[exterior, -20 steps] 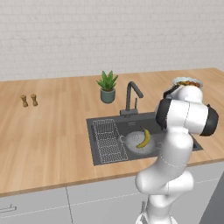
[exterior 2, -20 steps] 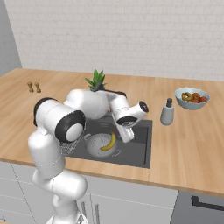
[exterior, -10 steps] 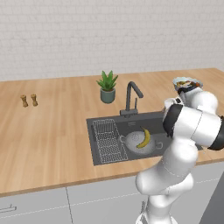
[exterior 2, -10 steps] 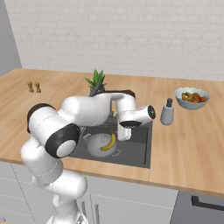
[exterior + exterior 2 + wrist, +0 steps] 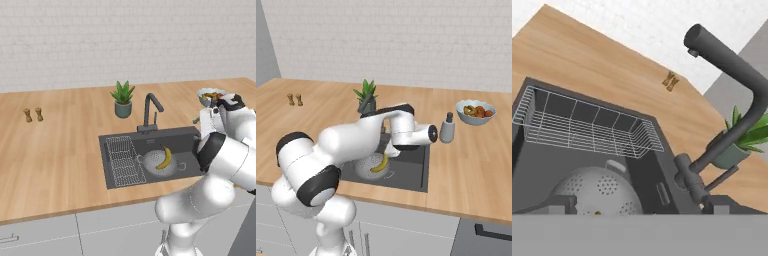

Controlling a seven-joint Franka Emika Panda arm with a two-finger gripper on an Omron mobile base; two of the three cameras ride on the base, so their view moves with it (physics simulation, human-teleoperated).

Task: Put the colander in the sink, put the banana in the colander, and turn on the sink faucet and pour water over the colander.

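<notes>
The silver colander point(image 5: 159, 165) sits in the dark sink point(image 5: 150, 138), to the right of the wire rack point(image 5: 125, 161). The yellow banana point(image 5: 165, 158) lies inside it. The dark gooseneck faucet point(image 5: 150, 112) stands behind the basin with no water running. In the right base view my gripper point(image 5: 393, 150) hangs over the sink point(image 5: 413, 167), beside the banana point(image 5: 378, 164). The hand view looks along the basin: the faucet point(image 5: 737, 90) rises at the right with its lever point(image 5: 722, 178) low, and the colander point(image 5: 597, 192) lies below. My gripper point(image 5: 639, 205) is open with nothing between the fingertips point(image 5: 556, 204).
A potted plant point(image 5: 122, 100) stands left of the faucet. A pale fruit bowl point(image 5: 475, 111) and a grey dispenser bottle point(image 5: 446, 129) sit on the counter right of the sink. Two small shakers point(image 5: 33, 115) stand far left. My own elbow crowds the sink's right side.
The arm's elbow has swung right and lower while the hand stayed over the sink's right part and turned. Colander and banana have not moved.
</notes>
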